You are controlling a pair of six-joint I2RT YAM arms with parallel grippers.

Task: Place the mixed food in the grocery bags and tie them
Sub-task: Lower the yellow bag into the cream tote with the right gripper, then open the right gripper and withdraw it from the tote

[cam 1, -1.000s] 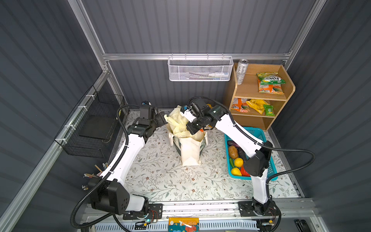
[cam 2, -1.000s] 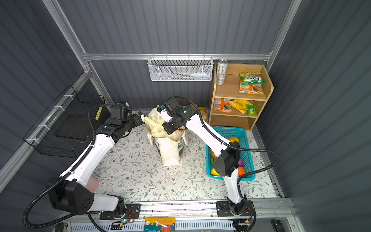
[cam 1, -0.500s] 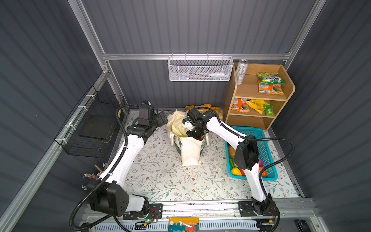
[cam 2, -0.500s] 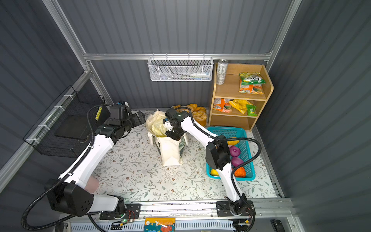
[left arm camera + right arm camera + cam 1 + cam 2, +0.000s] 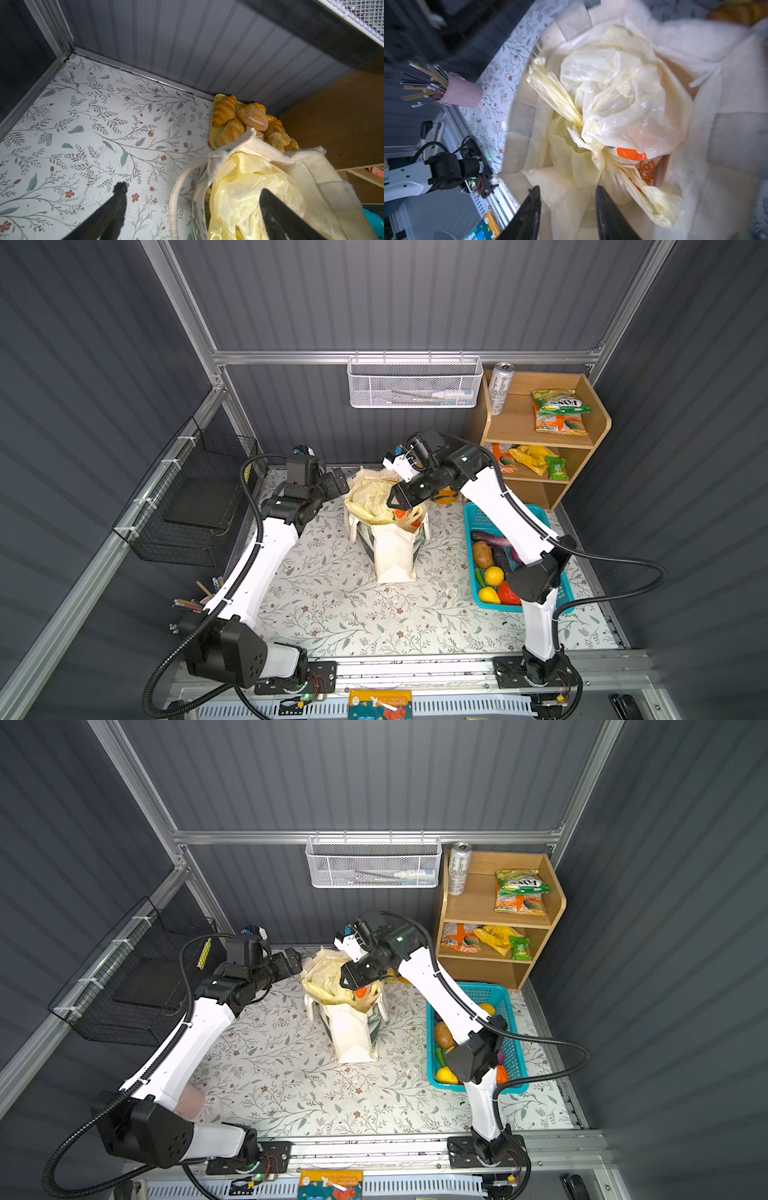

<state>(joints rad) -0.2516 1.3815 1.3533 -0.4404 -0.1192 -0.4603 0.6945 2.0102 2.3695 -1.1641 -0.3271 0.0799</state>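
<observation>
The cream canvas tote [image 5: 395, 549] [image 5: 353, 1029] stands mid-table with the pale-yellow plastic bag [image 5: 368, 499] [image 5: 623, 104] stuffed in its mouth, handles twisted together. My right gripper [image 5: 399, 499] [image 5: 568, 188] hovers over the tote's mouth, open, with nothing between its fingers. At the tote's left rim my left gripper [image 5: 338, 485] [image 5: 192, 189] stands open and empty, held in the air just outside it. Bread pieces [image 5: 249, 120] lie on a yellow tray behind the tote. A can [image 5: 500, 387] and snack packets [image 5: 559, 406] sit on the shelf. Lemons [image 5: 493, 576] lie among produce in the turquoise basket [image 5: 482, 601].
A wooden shelf unit [image 5: 598, 427] fills the back right corner. A white mesh basket [image 5: 415, 381] hangs on the back wall and a black wire basket [image 5: 195, 497] on the left wall. A pink cup of pencils [image 5: 460, 93] stands at the table's front left.
My right gripper has opened and let go of the plastic bag, which it held lifted a second ago; the bag has sunk into the tote. The left arm has not moved.
</observation>
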